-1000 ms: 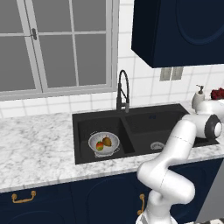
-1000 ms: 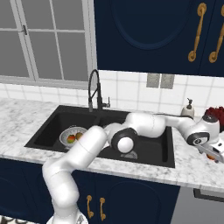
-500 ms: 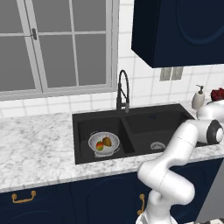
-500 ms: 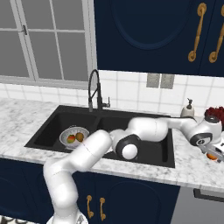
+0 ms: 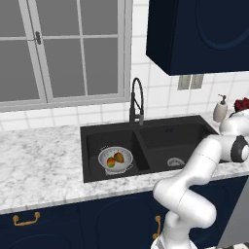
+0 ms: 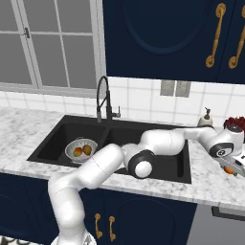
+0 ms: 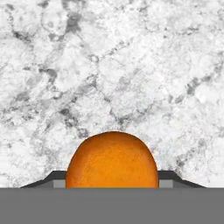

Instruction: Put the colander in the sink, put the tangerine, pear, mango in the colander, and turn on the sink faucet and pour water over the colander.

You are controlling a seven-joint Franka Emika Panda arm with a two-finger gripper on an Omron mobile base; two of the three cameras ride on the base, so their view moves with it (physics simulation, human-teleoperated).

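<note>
The silver colander (image 5: 104, 154) (image 6: 71, 149) sits in the left basin of the black sink (image 5: 160, 141) (image 6: 52, 143). Inside it lie the red-green mango (image 5: 111, 163) (image 6: 77, 152) and the yellowish-brown pear (image 5: 119, 156) (image 6: 87, 150). The black gooseneck faucet (image 5: 136, 99) (image 6: 102, 95) stands behind the divider with no water running. My gripper (image 6: 232, 167) (image 7: 112, 177) is low over the marble counter right of the sink. Its fingertips (image 7: 57, 177) press both sides of the orange tangerine (image 7: 112, 159) (image 6: 229, 170), which rests on the counter.
A pale soap pump bottle (image 5: 220, 109) (image 6: 206, 117) and a dark red cluster (image 5: 241, 104) (image 6: 233, 122) stand at the back right of the counter, close behind my hand. Bare marble lies just beyond the tangerine. My arm stretches across the right basin.
The hand has sunk to the counter right of the sink, and its jaws have closed in from wide open onto the tangerine. The colander and its fruit have not moved.
</note>
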